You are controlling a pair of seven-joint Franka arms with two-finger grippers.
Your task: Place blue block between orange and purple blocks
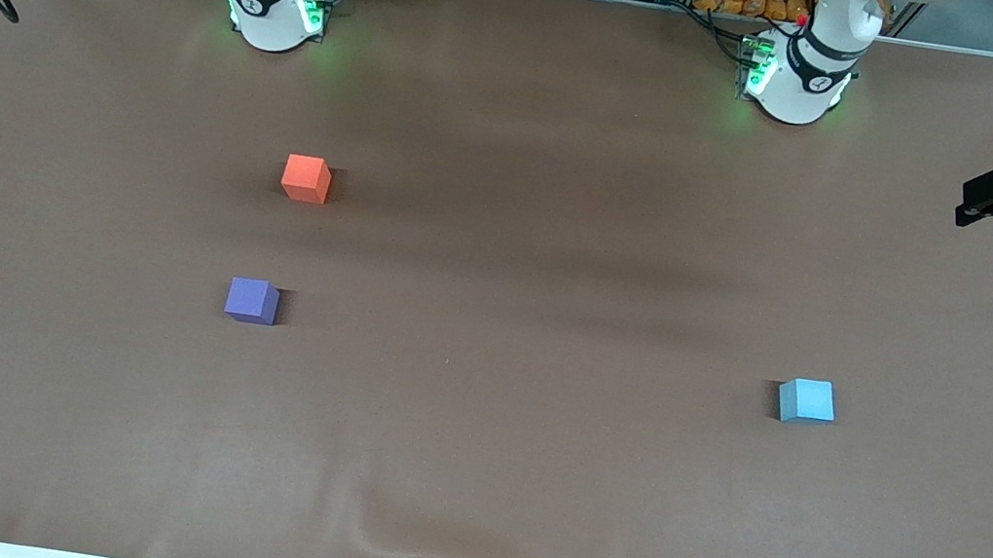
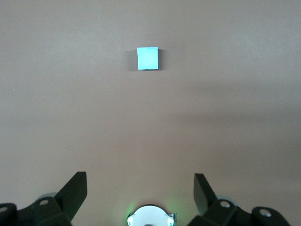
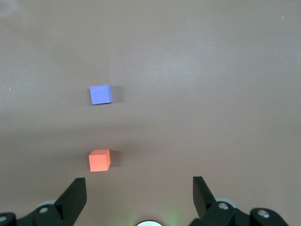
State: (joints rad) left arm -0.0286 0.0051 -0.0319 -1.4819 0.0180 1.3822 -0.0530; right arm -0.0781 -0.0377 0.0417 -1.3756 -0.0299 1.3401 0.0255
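Left gripper (image 2: 140, 190): held high over the left arm's end of the table, fingers spread wide, nothing gripped. It can be seen at the edge of the front view too, well clear of the cloth.
Right gripper (image 3: 139, 195): parked up over the right arm's end, also wide open and empty. This arm is judged to be waiting.
Blue block (image 1: 806, 401): sits flat on the brown table cover (image 1: 483, 435) toward the left arm's end, alone, well apart from the other two cubes. From the left wrist camera its top face is seen almost square-on.
Orange block (image 1: 307, 178): toward the right arm's end, farther from the front camera than the purple one.
Purple block (image 1: 252, 300): nearer the front camera, with a bare gap left between it and the orange one. That gap is the target spot.
Handling guess: a small matte cube like this is probably light and stiff, maybe foam or wood, so not fragile and not slippery. Only a gentle squeeze should be needed.
Where to grab: two opposite side faces, pinched near the middle, with the fingers lined up square to the block's slight turn.
Watch out: a clipped corner could spin the block.
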